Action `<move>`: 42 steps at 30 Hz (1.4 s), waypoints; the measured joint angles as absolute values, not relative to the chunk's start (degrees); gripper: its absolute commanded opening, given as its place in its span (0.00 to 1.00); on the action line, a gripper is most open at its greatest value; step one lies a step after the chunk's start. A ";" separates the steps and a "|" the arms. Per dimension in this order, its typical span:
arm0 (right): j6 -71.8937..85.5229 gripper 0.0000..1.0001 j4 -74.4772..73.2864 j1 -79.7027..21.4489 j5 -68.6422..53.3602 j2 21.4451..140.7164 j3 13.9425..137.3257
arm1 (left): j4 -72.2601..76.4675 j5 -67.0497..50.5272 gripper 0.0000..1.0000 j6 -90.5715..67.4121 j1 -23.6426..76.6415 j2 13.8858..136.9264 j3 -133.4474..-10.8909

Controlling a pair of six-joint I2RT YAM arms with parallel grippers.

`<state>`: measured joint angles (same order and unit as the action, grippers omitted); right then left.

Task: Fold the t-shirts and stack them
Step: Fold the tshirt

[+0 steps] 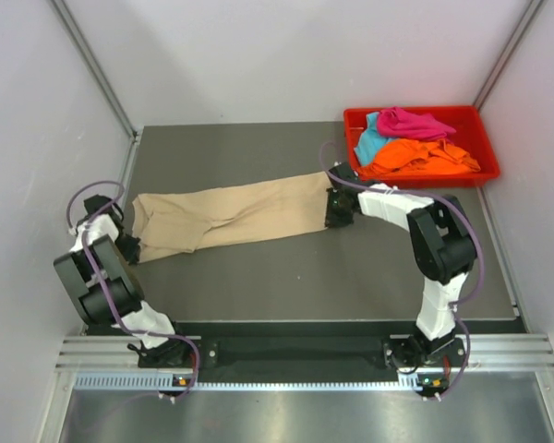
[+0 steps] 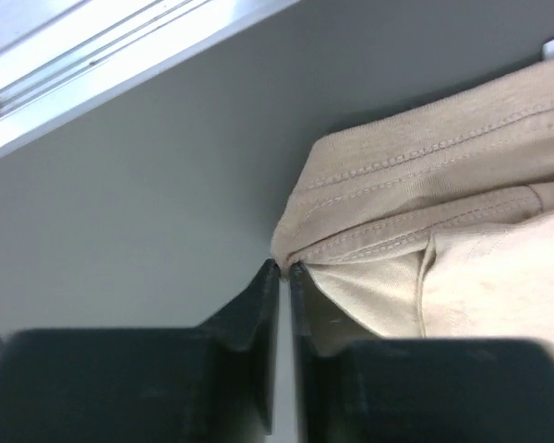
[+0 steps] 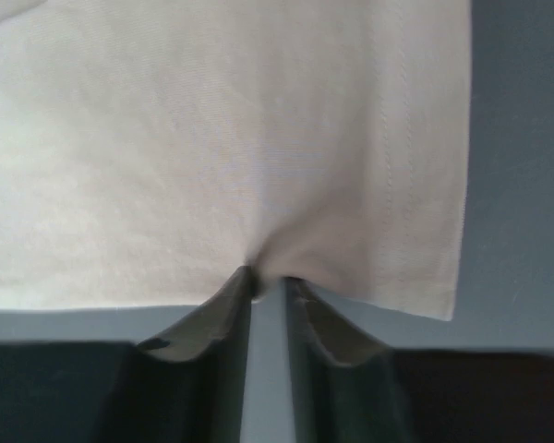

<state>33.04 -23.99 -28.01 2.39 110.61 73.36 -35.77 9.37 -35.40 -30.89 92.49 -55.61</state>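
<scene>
Table of dark grey carries the whole scene, with the two arm bases bolted at its near edge. At the left side, the left gripper has its black fingers pressed almost together on a stitched hem corner of the beige t-shirt, with only a thin slit between them. The shirt lies flat as a long, creased band across the middle of the table, running from that gripper up and rightward. At its right end the right gripper pinches the cloth edge, and the fabric puckers into the closed tips. Farther back, at the far right corner, the red tray holds a loose heap: the orange t-shirt in front, the teal t-shirt at the left and the pink t-shirt on top at the back.
</scene>
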 measured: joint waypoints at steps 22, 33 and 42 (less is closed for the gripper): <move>21.65 0.63 -30.39 -23.99 -0.19 101.38 73.17 | -35.16 -6.83 0.45 -36.73 -7.90 77.01 -48.95; 22.11 0.63 -28.82 -23.99 -3.31 101.30 69.93 | -34.72 -3.01 0.45 -38.41 -1.50 81.38 -48.99; 22.11 0.63 -28.27 -23.99 -4.43 101.25 69.34 | -36.56 5.76 0.44 -39.33 -0.91 81.78 -51.53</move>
